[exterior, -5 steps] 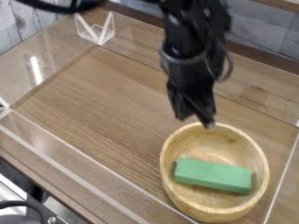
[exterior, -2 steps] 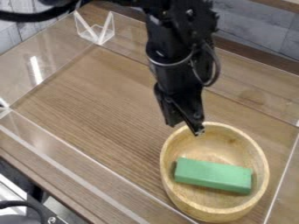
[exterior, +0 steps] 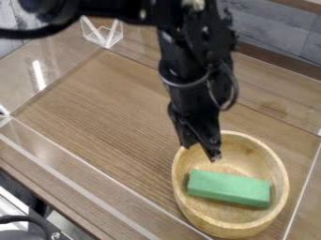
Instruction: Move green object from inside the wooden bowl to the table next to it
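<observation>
From my feed, the brown wood-grain table (exterior: pixel 88 122) fills most of the view. My black robot arm (exterior: pixel 194 47) reaches in from twelve o'clock. The round light wooden bowl (exterior: pixel 183 201) sits on the table at about four o'clock in the view. My gripper (exterior: pixel 204 150) points down near the bowl's rim, toward its eleven o'clock, jaws open. The green rectangular block (exterior: pixel 228 188) lies inside the bowl, toward five o'clock from the gripper and apart from it.
</observation>
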You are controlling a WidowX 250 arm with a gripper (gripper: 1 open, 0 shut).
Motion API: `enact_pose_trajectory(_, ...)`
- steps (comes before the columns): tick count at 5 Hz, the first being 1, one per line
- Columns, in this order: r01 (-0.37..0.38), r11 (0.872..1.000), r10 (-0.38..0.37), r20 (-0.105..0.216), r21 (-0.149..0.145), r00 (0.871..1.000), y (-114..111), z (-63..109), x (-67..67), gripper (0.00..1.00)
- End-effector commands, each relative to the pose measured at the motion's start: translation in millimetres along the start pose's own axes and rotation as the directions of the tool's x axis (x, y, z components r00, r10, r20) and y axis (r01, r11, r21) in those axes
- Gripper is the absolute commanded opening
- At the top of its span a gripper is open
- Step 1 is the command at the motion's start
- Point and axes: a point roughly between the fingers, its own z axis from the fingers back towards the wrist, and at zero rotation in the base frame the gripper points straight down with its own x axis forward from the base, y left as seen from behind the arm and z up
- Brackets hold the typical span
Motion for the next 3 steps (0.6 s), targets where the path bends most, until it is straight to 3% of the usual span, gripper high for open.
enact_pose_trajectory(1,0.05,0.999,-0.05,0.021,-0.006,0.999,-8.1,-8.5,5.6,0.0)
enact_pose_trajectory(3,0.041,0.999,-0.041,0.023,0.004,0.999,13.2,-10.9,5.1,0.0)
